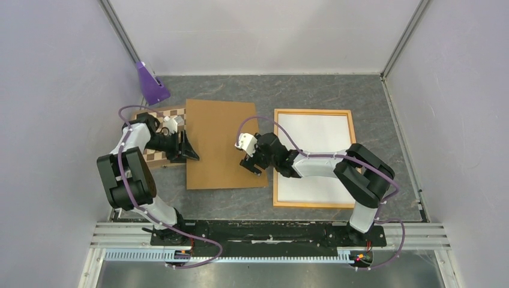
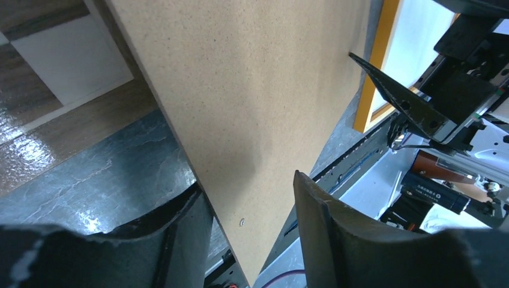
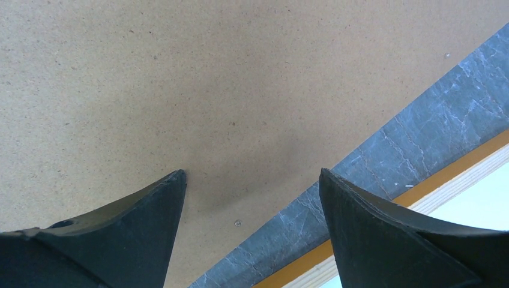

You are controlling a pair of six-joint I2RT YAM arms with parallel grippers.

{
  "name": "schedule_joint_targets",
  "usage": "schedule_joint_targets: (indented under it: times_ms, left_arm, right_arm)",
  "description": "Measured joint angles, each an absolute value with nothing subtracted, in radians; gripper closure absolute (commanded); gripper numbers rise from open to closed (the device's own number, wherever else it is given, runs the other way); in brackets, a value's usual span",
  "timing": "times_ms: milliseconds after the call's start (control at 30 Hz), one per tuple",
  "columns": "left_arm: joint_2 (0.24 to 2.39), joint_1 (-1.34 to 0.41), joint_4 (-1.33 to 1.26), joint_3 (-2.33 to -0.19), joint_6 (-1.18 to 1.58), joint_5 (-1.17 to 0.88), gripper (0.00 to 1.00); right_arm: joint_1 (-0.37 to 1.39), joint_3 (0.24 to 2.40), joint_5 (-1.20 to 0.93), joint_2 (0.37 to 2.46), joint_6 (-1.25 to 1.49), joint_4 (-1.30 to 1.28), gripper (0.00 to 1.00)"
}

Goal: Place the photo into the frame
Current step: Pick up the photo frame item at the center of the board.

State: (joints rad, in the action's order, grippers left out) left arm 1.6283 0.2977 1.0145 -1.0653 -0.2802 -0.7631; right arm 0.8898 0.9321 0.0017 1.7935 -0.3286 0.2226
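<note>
The frame, a light orange wooden rectangle, lies flat on the right with a plain white surface filling it; its rail also shows in the wrist views. No printed photo is in view. A plain brown backing board lies in the middle. My left gripper is at the board's left edge, open, one finger on each side of the thin board. My right gripper hovers open over the board's right edge, nothing between its fingers.
A brown-and-white chessboard lies partly under the left arm, beside the board. A purple stand sits at the back left corner. Grey walls close in three sides, and a metal rail runs along the near edge.
</note>
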Motion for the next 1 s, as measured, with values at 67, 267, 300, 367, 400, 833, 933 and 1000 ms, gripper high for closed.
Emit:
schedule_joint_targets:
  times_ms: [67, 267, 300, 367, 400, 833, 933, 1000]
  left_arm:
    - [1.619, 0.297, 1.016, -1.077, -0.280, -0.781, 0.51]
    - [1.590, 0.295, 1.023, -1.120, -0.278, -0.849, 0.72]
    - [1.588, 0.293, 1.024, -1.127, -0.277, -0.858, 0.77]
    - [1.586, 0.288, 1.027, -1.140, -0.274, -0.869, 0.88]
    - [1.586, 0.284, 1.031, -1.150, -0.266, -0.878, 0.93]
    - [1.537, 0.167, 1.102, -1.338, -0.137, -0.872, 0.98]
    - [1.520, 0.123, 1.107, -1.410, -0.104, -0.819, 0.98]
    - [1.513, 0.091, 1.107, -1.451, -0.089, -0.779, 0.98]
  right_arm:
    - [0.890, 0.932, 0.004, 1.787, -0.329, 0.221, 0.15]
    - [0.888, 0.932, 0.017, 1.764, -0.330, 0.207, 0.14]
    - [0.888, 0.932, 0.021, 1.760, -0.330, 0.202, 0.13]
    - [0.888, 0.933, 0.028, 1.751, -0.332, 0.193, 0.12]
    - [0.887, 0.934, 0.031, 1.748, -0.332, 0.188, 0.11]
    - [0.847, 1.064, 0.035, 1.677, -0.296, 0.015, 0.02]
    - [0.817, 1.138, 0.036, 1.647, -0.265, -0.039, 0.02]
    - [0.800, 1.175, 0.040, 1.622, -0.244, -0.063, 0.02]
